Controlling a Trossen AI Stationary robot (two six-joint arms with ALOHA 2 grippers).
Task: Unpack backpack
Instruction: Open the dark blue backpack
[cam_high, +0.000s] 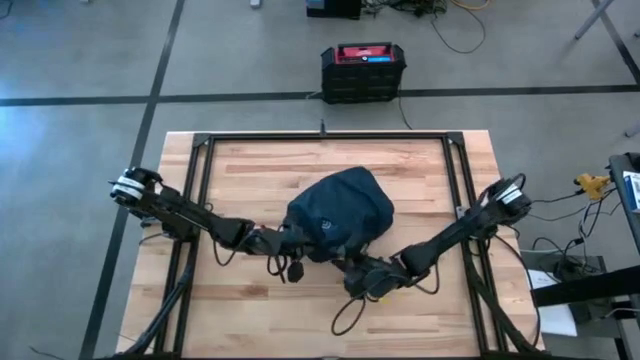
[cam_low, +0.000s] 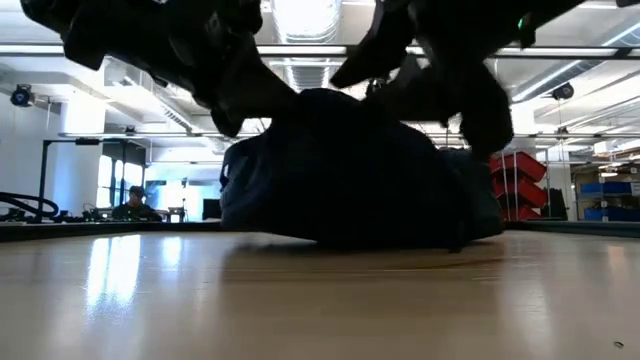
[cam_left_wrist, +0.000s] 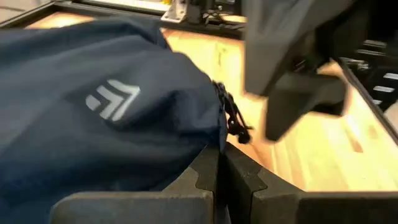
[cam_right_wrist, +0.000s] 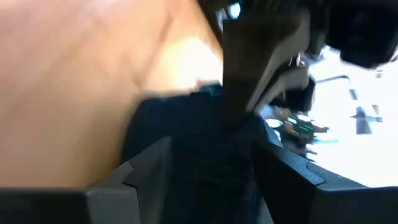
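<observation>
The dark navy backpack (cam_high: 340, 212) lies slumped on the middle of the wooden table, and its pale logo (cam_left_wrist: 113, 98) shows in the left wrist view. My left gripper (cam_high: 292, 240) is at the bag's near left edge, shut on the fabric. My right gripper (cam_high: 353, 268) is at the bag's near right end. It is open, with a finger on either side of dark fabric (cam_right_wrist: 205, 155). A black cord (cam_left_wrist: 233, 121) hangs at the bag's edge. My left gripper (cam_left_wrist: 221, 155) pinches the backpack's fabric edge (cam_left_wrist: 214, 142) between its two shut fingers, coming in low from the table's left. The bag's body rests on the table. One layer or several, I cannot tell. Whether my right gripper's fingers touch the fabric between them cannot be told.
A black metal frame (cam_high: 325, 137) runs round the table top. Black cables (cam_high: 345, 315) hang from my arms over the wood. A black crate with a red top (cam_high: 363, 68) stands on the floor beyond the far edge. A person (cam_low: 130, 203) sits far behind.
</observation>
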